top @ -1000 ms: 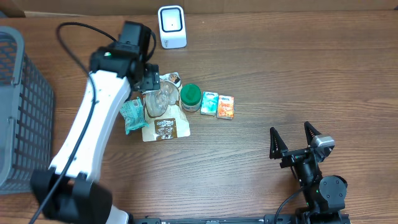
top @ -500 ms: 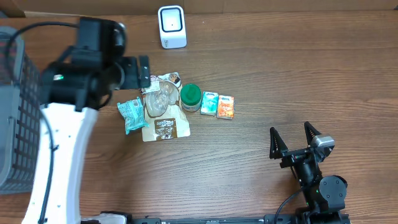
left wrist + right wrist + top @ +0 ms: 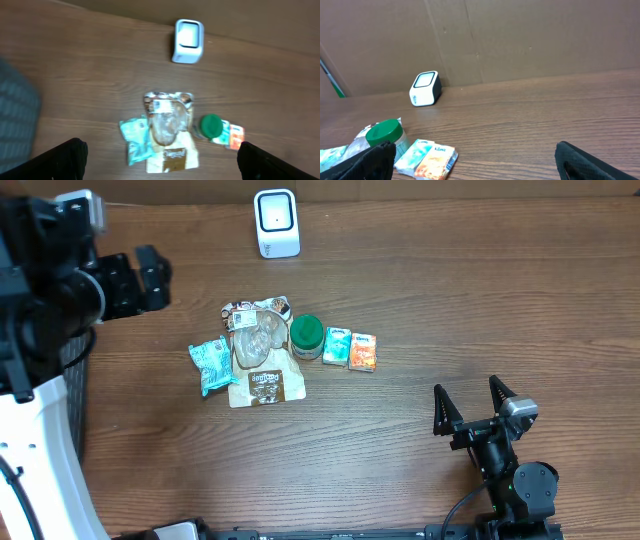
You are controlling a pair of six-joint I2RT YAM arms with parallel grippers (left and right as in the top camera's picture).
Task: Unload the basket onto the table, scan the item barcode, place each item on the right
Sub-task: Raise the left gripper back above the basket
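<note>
The white barcode scanner (image 3: pixel 276 223) stands at the table's back edge. Below it lies a pile of items: a teal packet (image 3: pixel 211 365), a cream and brown pouch (image 3: pixel 263 385) under a clear plastic piece (image 3: pixel 258 335), a green-lidded jar (image 3: pixel 306 335), and teal (image 3: pixel 337 345) and orange (image 3: pixel 363 352) tissue packs. My left gripper (image 3: pixel 137 282) hangs open and empty, high up and left of the pile; in its wrist view its fingers (image 3: pixel 65 160) frame the pile from above. My right gripper (image 3: pixel 466 388) rests open and empty at the front right.
A grey mesh basket (image 3: pixel 17 120) stands at the table's left edge, partly covered by my left arm in the overhead view. Cardboard walls (image 3: pixel 520 40) close off the back behind the scanner (image 3: pixel 425 89).
My left arm has risen and swung left, away from the pile toward the basket, its gripper open and empty throughout. The right arm and the items have not moved.
</note>
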